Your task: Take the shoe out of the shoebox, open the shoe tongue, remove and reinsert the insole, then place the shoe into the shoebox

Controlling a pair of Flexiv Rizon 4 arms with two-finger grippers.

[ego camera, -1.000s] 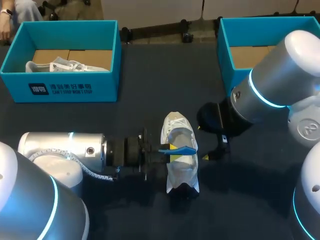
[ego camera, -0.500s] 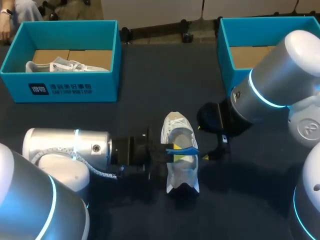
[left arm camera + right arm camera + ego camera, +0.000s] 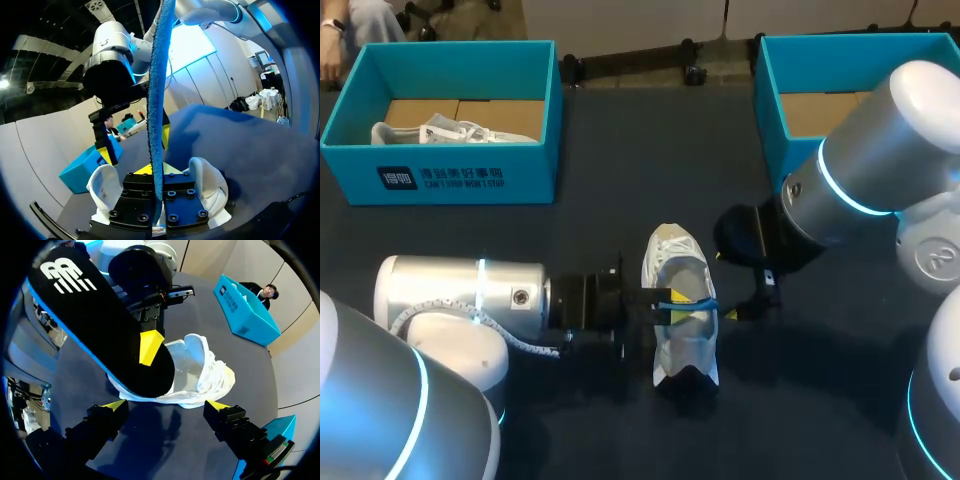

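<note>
Centrally on the dark counter (image 3: 620, 150) a white shoe (image 3: 685, 350) is laid on its sole, out of both boxes, and everything else is placed from it. The left arm (image 3: 460, 295) is stretched in level from the shoe's left side, and the right arm (image 3: 880, 160) is brought in from the far right, above and beside the shoe. A teal left shoebox (image 3: 450, 175) is set well apart from the shoe, far back to its left, with a second shoe (image 3: 450, 130) lying inside it. A teal right shoebox (image 3: 775, 110) is set far back to the shoe's right, partly hidden by the right arm. A blue-edged insole (image 3: 95, 320) with a black top face is held on edge across the shoe's opening; whether it touches the shoe cannot be told. The left claw (image 3: 670, 302) is clamped on this insole from both sides, directly over the shoe. The right claw (image 3: 165, 405) is held just beside the shoe's right side, spread wide with nothing between its fingers.
</note>
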